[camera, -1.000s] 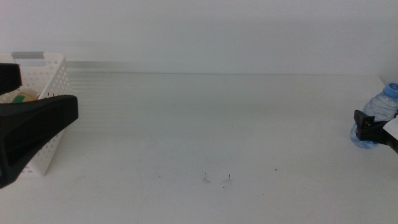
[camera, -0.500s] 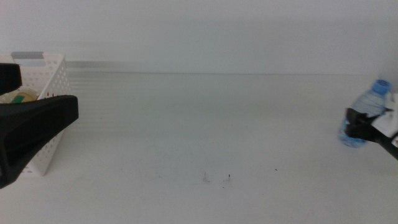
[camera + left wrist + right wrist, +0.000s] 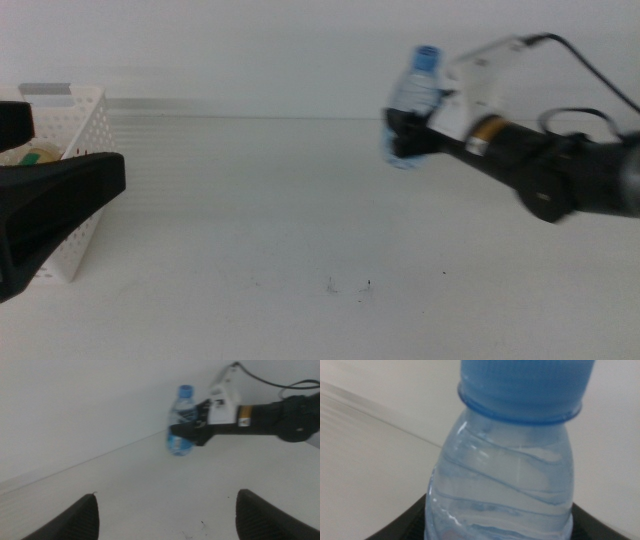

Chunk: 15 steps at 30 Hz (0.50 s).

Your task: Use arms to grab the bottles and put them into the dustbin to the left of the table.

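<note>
Nearest the camera, the left gripper (image 3: pixel 45 215) hangs in front of the bin (image 3: pixel 78 130), jaws wide and empty, probably parked clear of the bin's mouth. The bin sits at the bench's (image 3: pixel 300 220) left edge; something yellow-green, likely a roll of tape, shows inside it. Farther back and well right of the bin, the right gripper (image 3: pixel 408 135) clamps the water bottle (image 3: pixel 412 95) low on its body, cap up, lifted off the bench, presumably for a carry toward the bin. Bare bench lies between, so only the waiting left gripper could crowd the drop.
</note>
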{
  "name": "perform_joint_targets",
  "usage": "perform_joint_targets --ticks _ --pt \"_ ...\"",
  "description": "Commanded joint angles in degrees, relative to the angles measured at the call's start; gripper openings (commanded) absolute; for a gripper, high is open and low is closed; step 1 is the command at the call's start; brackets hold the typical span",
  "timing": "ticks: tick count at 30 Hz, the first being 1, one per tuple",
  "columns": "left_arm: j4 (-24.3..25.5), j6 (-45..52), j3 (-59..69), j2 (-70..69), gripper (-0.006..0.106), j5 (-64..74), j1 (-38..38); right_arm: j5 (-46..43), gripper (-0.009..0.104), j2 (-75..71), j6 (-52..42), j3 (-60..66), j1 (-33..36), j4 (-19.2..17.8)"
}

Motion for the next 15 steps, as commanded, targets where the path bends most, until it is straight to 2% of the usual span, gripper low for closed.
perform_joint_targets --ticks 1,10,15 --pt "-0.01 -0.06 -0.13 -0.2 0.094 -0.86 -0.28 -0.39 -0.001 2.95 0.39 -6.0 3.44 -0.17" --pt "-0.01 -0.06 -0.13 -0.2 0.094 -0.86 -0.28 5.01 -0.001 17.55 3.87 -24.37 11.59 -0.17" --pt "-0.01 -0.06 -0.13 -0.2 0.094 -0.86 -0.28 5.01 -0.001 22.54 3.89 -28.84 13.72 -0.17"
